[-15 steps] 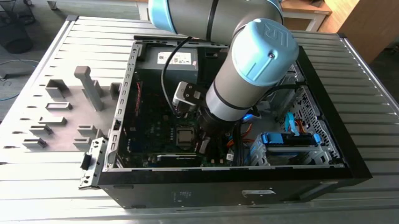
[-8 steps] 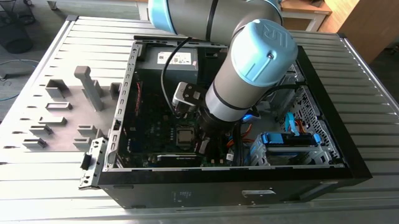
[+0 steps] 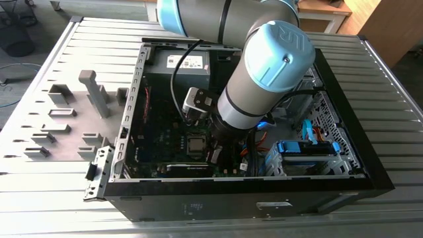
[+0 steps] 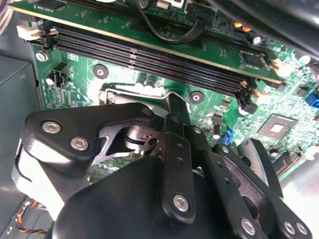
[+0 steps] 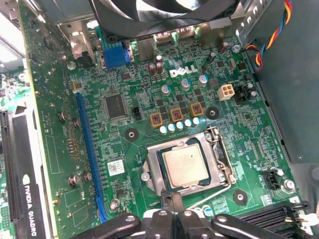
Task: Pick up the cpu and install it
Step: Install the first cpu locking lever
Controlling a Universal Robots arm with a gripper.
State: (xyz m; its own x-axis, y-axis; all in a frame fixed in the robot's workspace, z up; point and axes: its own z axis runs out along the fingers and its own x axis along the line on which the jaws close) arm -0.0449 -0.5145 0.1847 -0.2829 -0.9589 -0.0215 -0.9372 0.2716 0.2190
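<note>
cpu: one, seated flat in the socket frame | gripper: one, just beside the socket; fingers drawn together, gripping nothing | memory slots: several, bare | capacitors: three orange

My surface is ribbed grey metal; behind it there's a grey floor, a dark bin and wooden furniture.
</note>
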